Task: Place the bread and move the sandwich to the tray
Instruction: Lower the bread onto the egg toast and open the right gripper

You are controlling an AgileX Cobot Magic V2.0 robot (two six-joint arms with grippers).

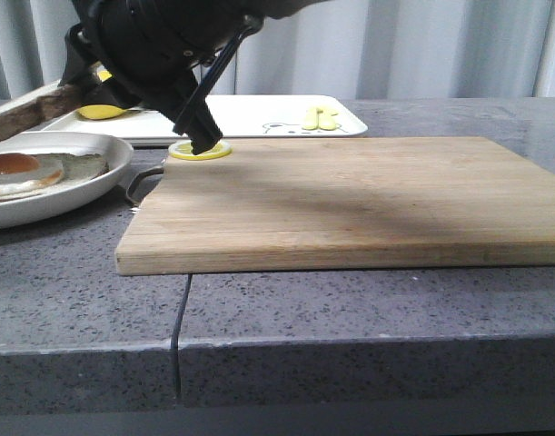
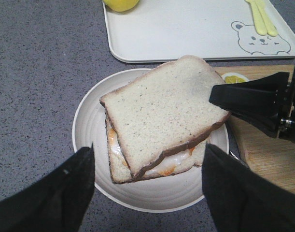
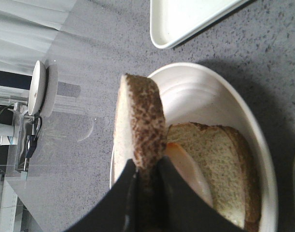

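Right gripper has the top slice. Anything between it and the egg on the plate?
Nothing visible. The right gripper is shut on the bread, held just over the egg and the lower slice on the plate. The left gripper hangs open above, its fingers either side.

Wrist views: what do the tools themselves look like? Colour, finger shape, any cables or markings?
Both are black. The left tool has two broad, matte fingers with rounded tips. The right tool has slimmer, smooth, slightly glossy fingers that taper; in the left wrist view its body is angular, with small screws showing. In the front view a thin black cable runs along it. No markings visible.
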